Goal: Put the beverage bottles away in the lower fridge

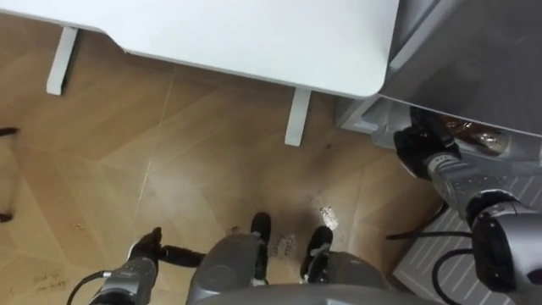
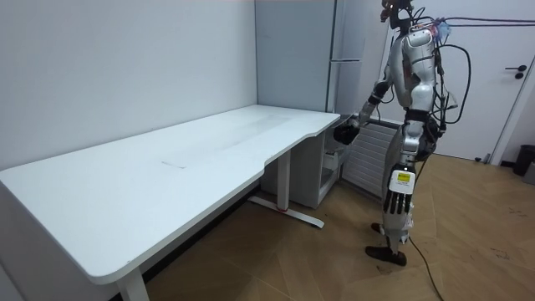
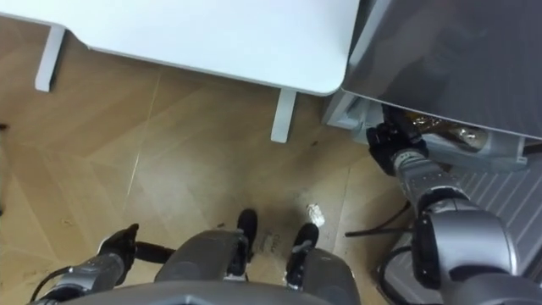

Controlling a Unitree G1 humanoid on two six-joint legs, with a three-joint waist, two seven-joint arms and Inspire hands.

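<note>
Left hand (image 1: 148,247) slack, empty; right hand (image 1: 417,151) (grip unclear) beside drink (image 1: 474,135) at fridge (image 1: 474,59).

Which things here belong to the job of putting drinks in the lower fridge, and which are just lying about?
Job: fridge; its lower compartment; brownish items inside, maybe drinks; right robot hand, reaching to it.
Lying about: white desk; pale scrap on the floor; left robot hand, hanging open and idle.

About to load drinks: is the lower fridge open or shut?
Open: its ribbed door stands swung out and the right hand reaches into the compartment.
</note>
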